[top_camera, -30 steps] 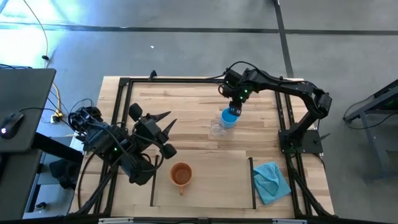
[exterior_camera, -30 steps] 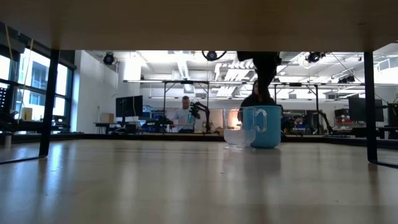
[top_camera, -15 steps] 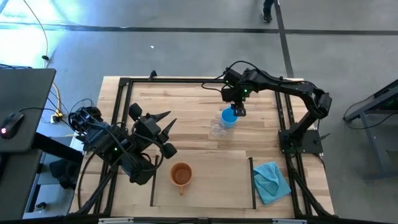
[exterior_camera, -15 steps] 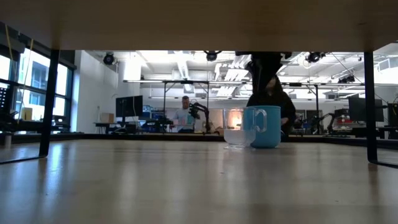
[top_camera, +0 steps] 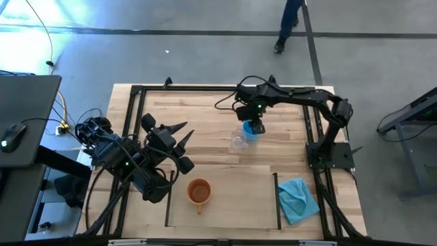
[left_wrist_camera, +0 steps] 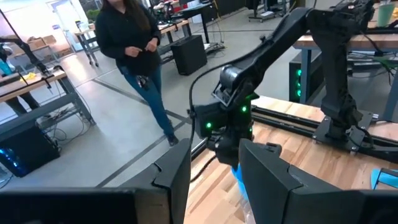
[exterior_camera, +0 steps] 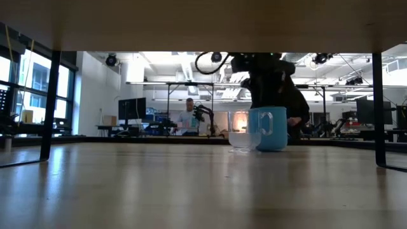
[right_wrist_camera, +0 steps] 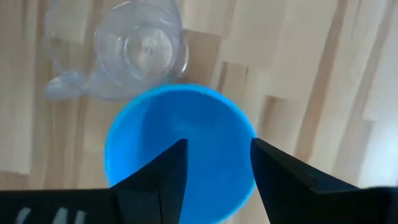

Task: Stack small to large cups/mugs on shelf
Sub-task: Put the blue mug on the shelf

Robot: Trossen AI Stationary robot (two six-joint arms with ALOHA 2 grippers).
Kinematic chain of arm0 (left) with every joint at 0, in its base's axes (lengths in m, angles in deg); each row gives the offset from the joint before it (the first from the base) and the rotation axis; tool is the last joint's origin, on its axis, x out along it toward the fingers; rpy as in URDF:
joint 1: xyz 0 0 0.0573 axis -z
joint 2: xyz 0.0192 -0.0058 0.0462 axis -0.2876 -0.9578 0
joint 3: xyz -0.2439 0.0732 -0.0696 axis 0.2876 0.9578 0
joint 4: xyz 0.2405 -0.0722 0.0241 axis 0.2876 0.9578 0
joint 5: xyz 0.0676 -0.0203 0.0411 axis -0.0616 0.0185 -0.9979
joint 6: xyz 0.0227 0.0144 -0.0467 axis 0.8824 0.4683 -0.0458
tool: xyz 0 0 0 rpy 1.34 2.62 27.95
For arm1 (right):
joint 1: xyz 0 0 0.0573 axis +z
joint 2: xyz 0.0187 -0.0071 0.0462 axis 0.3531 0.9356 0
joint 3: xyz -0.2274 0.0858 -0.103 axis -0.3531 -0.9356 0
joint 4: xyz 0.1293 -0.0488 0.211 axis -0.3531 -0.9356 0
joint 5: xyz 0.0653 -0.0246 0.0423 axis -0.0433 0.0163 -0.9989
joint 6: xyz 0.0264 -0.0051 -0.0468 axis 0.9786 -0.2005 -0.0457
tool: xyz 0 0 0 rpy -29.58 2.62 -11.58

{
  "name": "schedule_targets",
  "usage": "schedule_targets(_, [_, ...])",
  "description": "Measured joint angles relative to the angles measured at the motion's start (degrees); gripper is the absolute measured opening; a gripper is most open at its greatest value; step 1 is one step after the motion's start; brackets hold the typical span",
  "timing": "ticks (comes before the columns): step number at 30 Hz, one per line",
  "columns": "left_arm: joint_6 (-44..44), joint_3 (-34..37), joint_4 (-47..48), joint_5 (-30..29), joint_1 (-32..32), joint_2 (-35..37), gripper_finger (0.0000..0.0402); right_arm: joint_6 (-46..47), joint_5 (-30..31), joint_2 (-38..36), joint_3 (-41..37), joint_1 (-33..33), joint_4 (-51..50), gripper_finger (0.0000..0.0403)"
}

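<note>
The bright blue mug (top_camera: 250,132) stands upright on the tabletop near the far edge, with the clear glass cup (top_camera: 238,142) right beside it. In the low view the glass cup shows its handle, and the blue mug is next to it. The orange mug (top_camera: 199,192) stands on the pale shelf panel (top_camera: 239,198). My right gripper (top_camera: 255,124) hangs open over the blue mug (right_wrist_camera: 180,152), one finger (right_wrist_camera: 171,168) above its hollow and the other (right_wrist_camera: 273,168) by the rim. My left gripper (top_camera: 183,146) waits open at the table's left.
A teal cloth (top_camera: 298,199) lies near the right front corner. A black metal frame (top_camera: 133,123) runs around the tabletop. A person (left_wrist_camera: 134,43) walks on the floor beyond the far edge. Bare wood lies between the cups and the shelf.
My right arm has swung its wrist toward the table's left and turned about above the blue mug, staying over it. The blue mug and the glass cup have kept their places. A person has walked into view past the far edge.
</note>
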Motion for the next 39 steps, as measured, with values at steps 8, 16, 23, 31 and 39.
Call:
schedule_targets(8, [0.00, 0.00, 0.00, 0.02, 0.00, 0.01, 0.0124, 1.64, 2.59, 2.43, -0.02, 0.97, 0.86, 0.0165])
schedule_targets(16, [0.91, -0.01, 0.00, 0.03, 0.00, 0.02, 0.0124, 3.62, 2.65, 1.92, 2.21, 0.73, -0.78, 0.0165])
schedule_targets(23, [0.93, -0.01, 0.00, 0.09, 0.00, 0.02, 0.0124, 3.43, 2.38, 1.90, 3.02, 0.86, -3.05, 0.0164])
schedule_targets(31, [1.07, 0.00, 0.00, 1.16, 0.00, 0.02, 0.0124, 1.77, 2.40, 1.90, 2.97, 0.49, -7.10, 0.0164])
schedule_targets(39, [1.09, -0.01, 0.00, 1.16, 0.00, 0.02, 0.0124, 1.76, 2.16, 1.90, 2.97, 0.51, -6.13, 0.0164])
